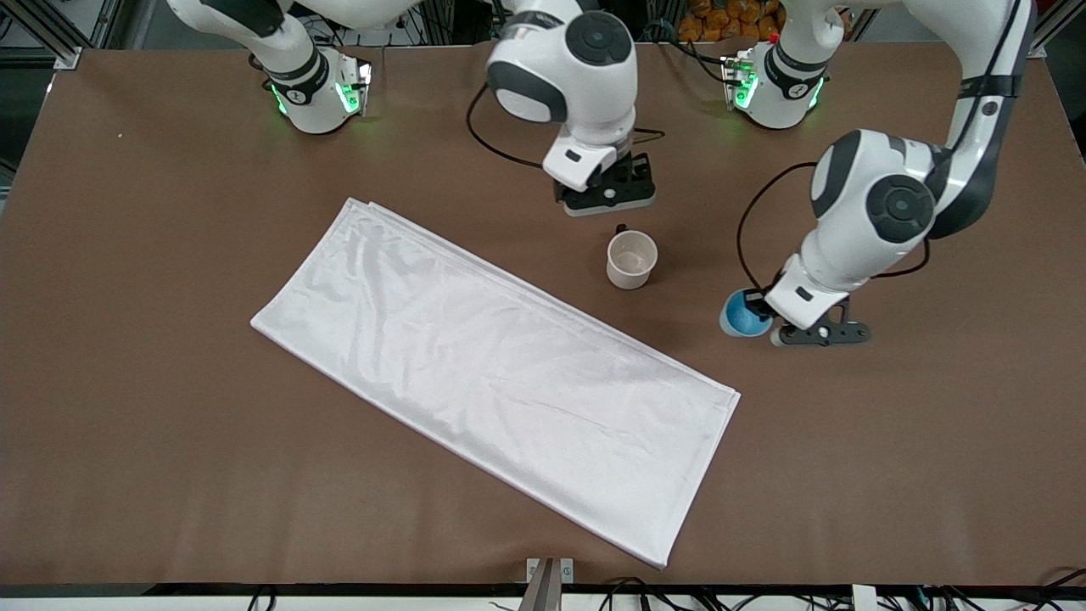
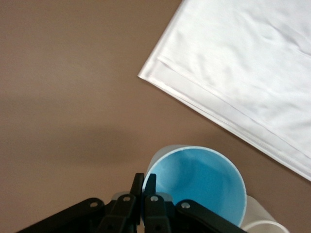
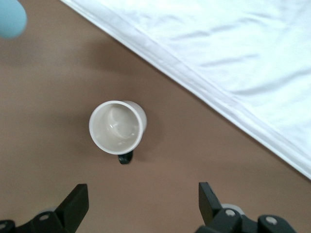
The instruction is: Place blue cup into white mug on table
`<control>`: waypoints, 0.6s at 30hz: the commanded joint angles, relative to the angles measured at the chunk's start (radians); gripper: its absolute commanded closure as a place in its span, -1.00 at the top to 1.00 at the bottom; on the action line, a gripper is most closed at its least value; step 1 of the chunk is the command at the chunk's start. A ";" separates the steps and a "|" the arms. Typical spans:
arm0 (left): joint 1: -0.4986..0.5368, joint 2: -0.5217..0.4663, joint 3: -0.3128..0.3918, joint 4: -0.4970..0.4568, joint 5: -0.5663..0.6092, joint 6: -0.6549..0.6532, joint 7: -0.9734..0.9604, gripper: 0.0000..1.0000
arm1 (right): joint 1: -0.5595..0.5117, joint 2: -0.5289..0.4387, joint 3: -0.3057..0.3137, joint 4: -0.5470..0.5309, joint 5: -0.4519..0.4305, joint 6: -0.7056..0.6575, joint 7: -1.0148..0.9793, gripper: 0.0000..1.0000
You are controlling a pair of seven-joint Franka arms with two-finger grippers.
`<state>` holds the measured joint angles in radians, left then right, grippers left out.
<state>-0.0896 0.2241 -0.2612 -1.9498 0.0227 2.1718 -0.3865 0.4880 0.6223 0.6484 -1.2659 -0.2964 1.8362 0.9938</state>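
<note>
- Blue cup [image 1: 747, 314] is seen pinched by its rim in the left gripper [image 1: 761, 316], whose fingers are pressed together on the cup wall, well above the table [image 1: 170, 255] toward the left arm's end.
- White mug [image 1: 632, 259] is shown standing upright and empty on the bare brown surface, just beside the edge of the cloth [image 1: 501, 373], its dark handle turned toward the robots' bases.
- The right gripper [image 1: 609, 193] is caught with its fingers spread wide and holding nothing, over the table just beside the mug on the bases' side; the mug is framed between its open fingers in the right wrist view [image 3: 117, 127].
- From the held cup, the mug lies toward the right arm's end and slightly farther from the front camera, the two well apart.
- The cup is judged still to need carrying across over the mug's open mouth and lowering straight in, both axes being upright.
</note>
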 commanded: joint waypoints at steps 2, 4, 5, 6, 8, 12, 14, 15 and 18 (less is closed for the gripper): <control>0.001 -0.046 -0.084 -0.034 0.014 -0.044 -0.132 -1.00 | -0.152 -0.171 -0.010 -0.047 0.152 -0.167 -0.184 1.00; 0.001 -0.054 -0.107 -0.038 0.014 -0.046 -0.173 -1.00 | -0.189 -0.216 -0.036 -0.053 0.172 -0.216 -0.207 1.00; 0.002 -0.061 -0.118 -0.043 0.014 -0.046 -0.195 -1.00 | -0.206 -0.240 -0.050 -0.059 0.175 -0.238 -0.211 1.00; 0.002 -0.069 -0.127 -0.050 0.014 -0.046 -0.212 -1.00 | -0.224 -0.268 -0.061 -0.069 0.175 -0.252 -0.215 1.00; 0.002 -0.089 -0.147 -0.075 0.014 -0.046 -0.233 -1.00 | -0.264 -0.317 -0.075 -0.102 0.175 -0.261 -0.218 1.00; 0.002 -0.137 -0.167 -0.124 0.008 -0.044 -0.255 -1.00 | -0.361 -0.398 -0.079 -0.155 0.175 -0.261 -0.276 1.00; 0.002 -0.144 -0.190 -0.144 0.008 -0.041 -0.273 -1.00 | -0.393 -0.420 -0.085 -0.161 0.174 -0.262 -0.342 1.00; 0.001 -0.144 -0.208 -0.155 0.007 -0.038 -0.288 -1.00 | -0.407 -0.430 -0.101 -0.167 0.174 -0.264 -0.378 1.00; 0.002 -0.144 -0.260 -0.179 0.008 -0.023 -0.350 -1.00 | -0.428 -0.469 -0.148 -0.185 0.175 -0.265 -0.464 1.00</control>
<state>-0.0958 0.1285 -0.4489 -2.0514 0.0226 2.1302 -0.6440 0.1085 0.2541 0.5555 -1.3570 -0.1509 1.5552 0.6516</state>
